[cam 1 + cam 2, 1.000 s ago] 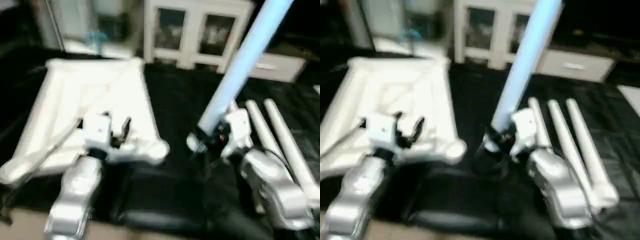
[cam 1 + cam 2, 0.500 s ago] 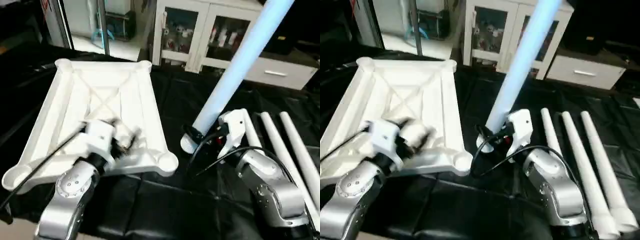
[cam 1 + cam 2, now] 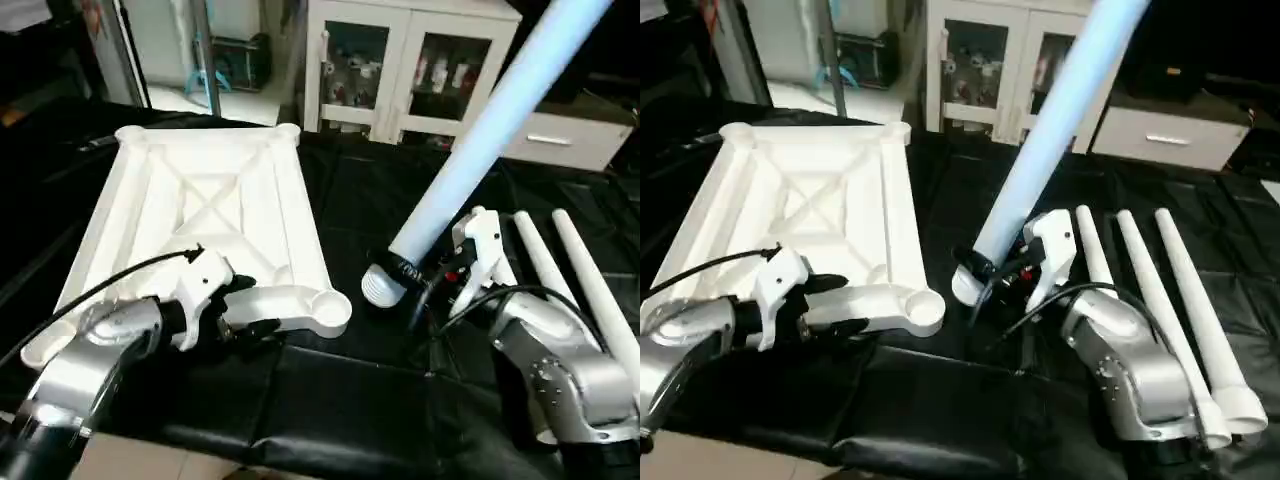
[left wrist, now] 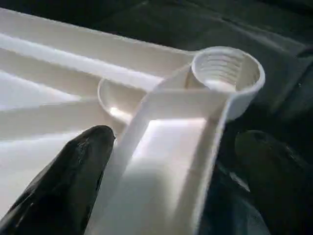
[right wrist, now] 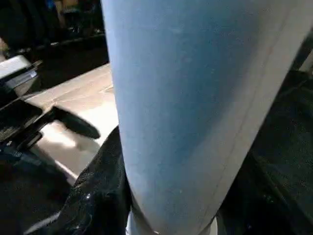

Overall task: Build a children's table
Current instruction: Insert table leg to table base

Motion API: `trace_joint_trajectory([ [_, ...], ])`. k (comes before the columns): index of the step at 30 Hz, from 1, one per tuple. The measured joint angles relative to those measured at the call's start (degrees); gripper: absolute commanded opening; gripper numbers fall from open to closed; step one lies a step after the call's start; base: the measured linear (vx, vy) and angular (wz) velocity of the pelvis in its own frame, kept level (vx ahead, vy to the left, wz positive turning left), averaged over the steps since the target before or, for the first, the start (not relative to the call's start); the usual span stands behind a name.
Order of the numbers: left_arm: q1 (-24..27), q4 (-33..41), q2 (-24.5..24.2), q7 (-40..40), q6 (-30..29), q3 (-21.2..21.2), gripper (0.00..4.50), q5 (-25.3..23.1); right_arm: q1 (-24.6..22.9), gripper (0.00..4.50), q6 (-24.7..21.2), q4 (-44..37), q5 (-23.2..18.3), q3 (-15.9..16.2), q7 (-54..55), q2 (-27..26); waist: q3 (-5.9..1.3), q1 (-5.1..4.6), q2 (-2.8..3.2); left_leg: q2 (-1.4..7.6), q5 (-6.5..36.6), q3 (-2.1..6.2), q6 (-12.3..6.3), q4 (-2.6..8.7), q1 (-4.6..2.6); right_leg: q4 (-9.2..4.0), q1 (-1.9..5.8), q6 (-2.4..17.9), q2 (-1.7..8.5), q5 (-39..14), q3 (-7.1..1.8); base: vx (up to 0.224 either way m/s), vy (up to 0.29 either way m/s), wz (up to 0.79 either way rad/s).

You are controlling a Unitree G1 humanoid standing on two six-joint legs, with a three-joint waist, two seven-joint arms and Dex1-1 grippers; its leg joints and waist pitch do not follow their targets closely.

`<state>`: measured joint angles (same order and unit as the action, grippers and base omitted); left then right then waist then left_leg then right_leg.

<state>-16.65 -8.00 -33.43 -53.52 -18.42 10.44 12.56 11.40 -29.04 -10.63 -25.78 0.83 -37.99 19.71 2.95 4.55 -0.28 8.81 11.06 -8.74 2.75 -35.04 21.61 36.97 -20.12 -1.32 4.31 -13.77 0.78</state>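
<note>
Left eye view | left gripper spread astride tabletop near edge | right gripper pinching leg

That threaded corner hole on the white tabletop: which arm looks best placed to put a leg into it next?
Probably the right. Its tool already grips a leg near the corner socket, while the left tool straddles the tabletop edge, empty.

A: Right gripper?
B: Jaws clamp a tilted leg near its flared end.
A: Left gripper?
B: Jaws straddle the tabletop's near rim, by the corner socket. Three spare legs on the worktop.
</note>
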Motion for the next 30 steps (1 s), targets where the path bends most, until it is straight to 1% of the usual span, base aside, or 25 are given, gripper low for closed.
trace_joint_trajectory([
  [2, -1.92, -1.98, 0.68, -1.72, 1.17, 0.54, 4.44, 0.01, -0.06, 1.86, -0.47, -0.28, -0.73, 0.07, -0.34, 0.77, -0.01, -0.02, 0.01, 0.08, -0.01, -0.13, -0.01, 0.01, 0.17, -0.03, -0.18, -0.09, -0.01, -0.08, -0.02, 0.000, 0.000, 0.00],
  [3, -3.02, -3.06, 1.02, -2.61, 1.38, 0.86, 4.44, 0.00, -0.02, 1.86, -0.64, -0.49, -0.74, 0.09, -0.73, 1.29, -0.03, -0.02, 0.01, 0.10, -0.10, -0.19, -0.15, 0.04, 0.43, -0.02, -0.45, -0.09, -0.01, -0.08, -0.03, 0.000, 0.000, 0.00],
  [5, -5.10, -5.26, 1.58, -4.91, 1.83, 1.60, 4.17, 0.05, -0.04, 1.86, -0.88, -0.61, -0.74, 0.12, -1.40, 1.72, -0.05, 0.09, 0.03, 0.16, -0.64, -0.33, -0.44, 0.17, 0.87, 0.01, -0.94, -0.08, -0.02, -0.07, -0.03, 0.000, 0.000, 0.00],
  [6, -5.50, -5.77, 1.76, -5.70, 1.86, 1.93, 4.09, 0.11, -0.06, 1.86, -0.93, -0.63, -0.73, 0.13, -1.47, 1.74, -0.06, 0.14, 0.06, 0.17, -0.69, -0.38, -0.52, 0.16, 0.92, 0.01, -1.00, -0.08, -0.02, -0.07, -0.04, 0.000, 0.000, 0.00],
  [7, -5.65, -5.91, 1.90, -6.92, 1.71, 2.07, 4.04, 0.35, -0.22, 1.86, -0.98, -0.89, -0.72, 0.13, -1.47, 1.81, -0.07, 0.10, 0.08, 0.20, -0.78, -0.44, -0.65, 0.16, 0.94, 0.00, -1.03, -0.07, -0.02, -0.08, -0.05, 0.000, 0.000, 0.00],
  [9, -5.63, -5.71, 1.75, -9.29, 0.69, 2.76, 3.78, 1.43, -0.50, 1.86, -1.77, -2.08, -0.73, 0.13, -1.47, 2.05, -0.07, -0.07, 0.07, 0.21, -0.76, -0.55, -0.68, 0.18, 0.98, -0.05, -1.08, -0.05, -0.02, -0.10, -0.10, 0.000, 0.000, 0.00],
  [10, -5.61, -5.49, 1.60, -10.06, 0.17, 3.02, 3.78, 1.62, -0.50, 1.86, -1.98, -2.48, -0.75, 0.13, -1.48, 2.13, -0.07, -0.10, 0.07, 0.22, -0.76, -0.59, -0.69, 0.18, 0.98, -0.05, -1.09, -0.04, -0.01, -0.10, -0.11, 0.000, 0.000, 0.00],
  [13, -5.12, -2.71, -0.41, -12.41, -2.04, 3.30, 3.48, 2.84, -0.50, 1.86, -2.40, -2.85, -1.36, 0.02, -1.68, 3.32, -0.04, -0.10, -0.12, 0.57, -0.76, -1.07, -0.68, 0.18, 0.97, -0.03, -1.09, -0.04, 0.00, -0.10, -0.06, 0.000, 0.000, 0.00],
  [14, -4.89, -1.95, -1.01, -12.86, -2.54, 3.28, 3.48, 3.12, -0.50, 1.86, -2.63, -2.86, -1.41, -0.23, -1.68, 3.47, -0.04, -0.08, -0.11, 0.62, -0.75, -1.19, -0.67, 0.20, 0.93, -0.01, -1.08, -0.03, 0.01, -0.10, -0.06, 0.000, 0.000, 0.00],
  [15, -4.45, -1.39, -1.47, -13.25, -2.70, 3.28, 3.27, 3.39, -0.50, 1.86, -2.76, -2.86, -1.44, -0.26, -1.68, 3.40, -0.04, -0.07, -0.11, 0.63, -0.75, -1.25, -0.67, 0.23, 0.90, 0.00, -1.08, -0.02, 0.04, -0.09, -0.06, 0.000, 0.000, 0.00],
  [16, -3.98, -1.12, -1.77, -13.37, -2.75, 3.28, 3.27, 3.46, -0.50, 1.86, -2.80, -2.85, -1.45, -0.26, -1.69, 3.30, -0.04, -0.05, -0.09, 0.63, -0.75, -1.26, -0.66, 0.26, 0.87, 0.01, -1.08, 0.01, 0.05, -0.07, -0.07, 0.000, 0.000, 0.00],
  [17, -3.52, -0.94, -2.11, -13.48, -2.76, 3.28, 3.14, 3.37, -0.49, 1.86, -2.79, -2.84, -1.44, -0.26, -1.70, 3.11, -0.03, -0.06, -0.08, 0.63, -0.75, -1.27, -0.66, 0.30, 0.86, 0.02, -1.08, 0.03, 0.05, -0.06, -0.06, 0.000, 0.000, 0.00],
  [18, -3.27, -0.93, -2.32, -13.57, -2.79, 3.28, 3.14, 3.29, -0.49, 1.86, -2.79, -2.83, -1.43, -0.25, -1.72, 3.01, -0.03, -0.06, -0.08, 0.64, -0.76, -1.27, -0.65, 0.32, 0.84, 0.03, -1.08, 0.06, 0.05, -0.03, -0.05, 0.000, 0.000, 0.00],
  [19, -3.11, -0.81, -2.51, -13.58, -2.78, 3.28, 3.07, 2.77, -0.48, 1.86, -2.79, -2.82, -1.40, -0.22, -1.81, 3.01, -0.03, 0.09, -0.08, 0.64, -0.76, -1.27, -0.64, 0.37, 0.79, 0.02, -1.07, 0.09, 0.05, 0.00, -0.04, 0.000, 0.000, 0.00],
  [20, -3.03, -0.68, -2.88, -13.57, -2.63, 3.29, 2.89, 2.07, -0.46, 1.86, -2.80, -2.82, -1.38, -0.16, -1.87, 3.01, -0.03, 0.28, -0.09, 0.64, -0.77, -1.27, -0.63, 0.41, 0.75, 0.03, -1.05, 0.10, 0.05, 0.02, -0.04, 0.000, 0.000, 0.00],
  [22, -2.73, -0.62, -3.89, -13.46, -1.91, 3.36, 2.77, 0.80, -0.44, 1.86, -2.80, -2.82, -1.37, 0.06, -1.94, 3.02, -0.03, 0.42, -0.08, 0.64, -0.79, -1.28, -0.60, 0.47, 0.67, 0.03, -1.03, 0.10, 0.05, 0.03, -0.04, 0.000, 0.000, 0.00],
  [23, -2.40, -0.75, -4.38, -12.88, -0.83, 3.59, 2.62, -0.48, -0.44, 1.86, -2.80, -2.82, -1.37, 0.34, -2.01, 3.03, -0.03, 0.44, -0.05, 0.64, -0.79, -1.28, -0.59, 0.51, 0.64, 0.01, -1.01, 0.10, 0.05, 0.03, -0.05, 0.000, 0.000, 0.00],
  [24, -2.18, -1.07, -4.41, -12.20, -0.18, 3.83, 2.62, -1.36, -0.44, 1.86, -2.80, -2.82, -1.37, 0.53, -2.06, 3.03, -0.02, 0.47, -0.02, 0.63, -0.79, -1.29, -0.59, 0.51, 0.63, 0.02, -1.01, 0.10, 0.05, 0.03, -0.05, 0.000, 0.000, 0.00],
  [25, -2.06, -1.56, -4.37, -11.67, 0.32, 4.24, 2.50, -2.21, -0.44, 1.86, -2.80, -2.82, -1.37, 0.82, -2.09, 3.03, -0.02, 0.51, -0.02, 0.64, -0.79, -1.29, -0.58, 0.53, 0.63, 0.01, -1.01, 0.10, 0.06, 0.02, -0.05, 0.000, 0.000, 0.00],
  [26, -1.97, -2.02, -4.35, -11.21, 0.80, 4.67, 2.38, -2.80, -0.44, 1.86, -2.80, -2.82, -1.37, 1.05, -2.18, 3.03, -0.02, 0.54, -0.02, 0.64, -0.79, -1.29, -0.58, 0.53, 0.64, 0.01, -1.02, 0.10, 0.06, 0.02, -0.04, 0.000, 0.000, 0.00],
  [28, -2.00, -2.48, -4.27, -10.52, 1.57, 5.22, 2.31, -3.59, -0.44, 1.86, -2.80, -2.82, -1.37, 1.24, -2.26, 3.02, -0.02, 0.56, -0.02, 0.64, -0.80, -1.29, -0.58, 0.55, 0.65, -0.01, -1.03, 0.09, 0.06, 0.02, -0.04, 0.000, 0.000, 0.00],
  [29, -2.11, -2.70, -4.27, -10.20, 2.00, 5.27, 2.11, -3.98, -0.45, 1.86, -2.80, -2.83, -1.37, 1.36, -2.28, 3.02, -0.02, 0.54, -0.02, 0.64, -0.80, -1.29, -0.57, 0.56, 0.65, -0.01, -1.03, 0.09, 0.05, 0.02, -0.04, 0.000, 0.000, 0.00],
  [30, -2.24, -3.07, -4.27, -10.00, 2.58, 5.32, 2.11, -4.35, -0.47, 1.86, -2.80, -2.83, -1.37, 1.43, -2.31, 3.02, -0.03, 0.51, -0.01, 0.64, -0.80, -1.29, -0.57, 0.56, 0.64, -0.01, -1.03, 0.09, 0.05, 0.02, -0.04, 0.000, 0.000, 0.00],
])
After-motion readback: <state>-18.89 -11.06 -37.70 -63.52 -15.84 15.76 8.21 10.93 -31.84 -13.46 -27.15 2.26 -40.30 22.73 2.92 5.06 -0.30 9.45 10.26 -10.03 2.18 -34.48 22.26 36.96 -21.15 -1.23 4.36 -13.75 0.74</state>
